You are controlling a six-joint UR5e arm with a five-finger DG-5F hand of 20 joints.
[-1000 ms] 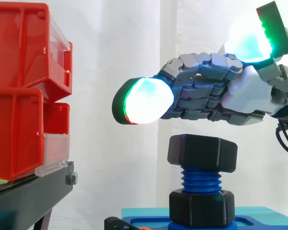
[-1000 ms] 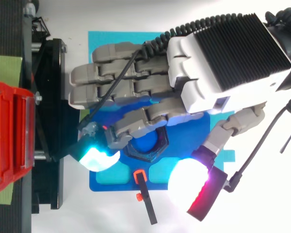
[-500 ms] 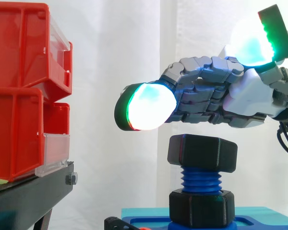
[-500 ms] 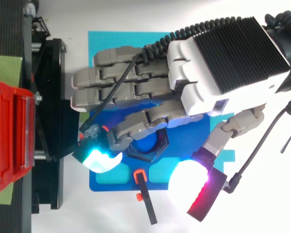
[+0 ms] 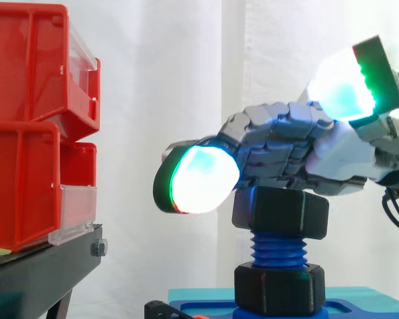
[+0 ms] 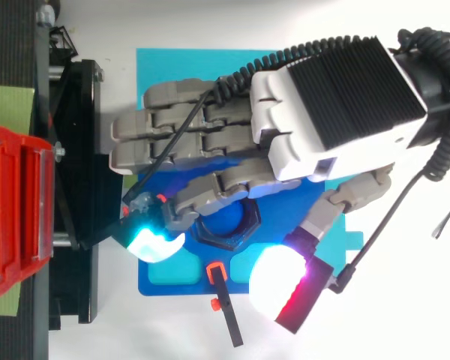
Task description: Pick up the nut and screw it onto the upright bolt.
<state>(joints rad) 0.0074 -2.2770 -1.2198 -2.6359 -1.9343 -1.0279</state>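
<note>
hand (image 5: 332, 158) level, palm down, atop nut (image 5: 280, 212)

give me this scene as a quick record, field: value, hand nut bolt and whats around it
hand: palm down over the nut, underside at the nut's top
fingers: relaxed, stretched past the nut, holding nothing
nut: black hex, on the bolt's upper end, bare thread beneath it
bolt: blue, upright on a blue base, black hex collar at its foot
surroundings: red bins stacked on a black stand, side view's left
</note>
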